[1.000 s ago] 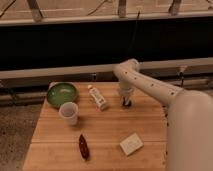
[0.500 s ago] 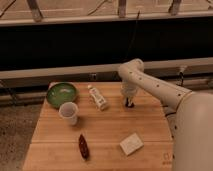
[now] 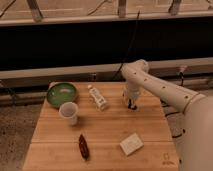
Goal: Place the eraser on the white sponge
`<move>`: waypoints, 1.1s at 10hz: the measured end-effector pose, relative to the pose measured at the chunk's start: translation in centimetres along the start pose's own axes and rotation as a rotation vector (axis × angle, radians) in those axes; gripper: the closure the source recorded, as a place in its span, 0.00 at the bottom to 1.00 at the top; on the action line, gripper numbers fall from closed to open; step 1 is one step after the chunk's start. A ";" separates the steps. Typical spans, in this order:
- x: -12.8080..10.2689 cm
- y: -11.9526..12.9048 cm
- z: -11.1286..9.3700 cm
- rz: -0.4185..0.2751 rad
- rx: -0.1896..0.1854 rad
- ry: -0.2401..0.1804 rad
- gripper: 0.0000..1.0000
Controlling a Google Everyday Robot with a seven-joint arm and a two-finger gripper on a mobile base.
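Observation:
The white sponge (image 3: pixel 131 144) lies flat on the wooden table (image 3: pixel 110 130), near the front right. My gripper (image 3: pixel 131 104) points down over the table's back right part, well behind the sponge and apart from it. A small dark block, the eraser (image 3: pixel 131 106), shows at the gripper's tip, held between the fingers above the wood. No other black block lies on the table.
A green bowl (image 3: pixel 62 93) stands at the back left, with a white cup (image 3: pixel 68 112) in front of it. A white bottle (image 3: pixel 98 97) lies left of the gripper. A dark reddish-brown elongated object (image 3: pixel 83 146) lies at the front, left of the sponge.
My gripper has moved a little to the right and toward the front of the table, with the dark block at its tip. Nothing else on the table has moved.

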 end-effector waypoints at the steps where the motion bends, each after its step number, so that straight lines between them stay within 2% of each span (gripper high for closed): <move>1: -0.4 0.8 -0.1 0.002 -0.001 -0.004 1.00; 7: -1.9 3.1 -0.6 0.010 0.007 -0.020 1.00; 11: -3.8 4.7 -0.8 -0.001 0.006 -0.030 1.00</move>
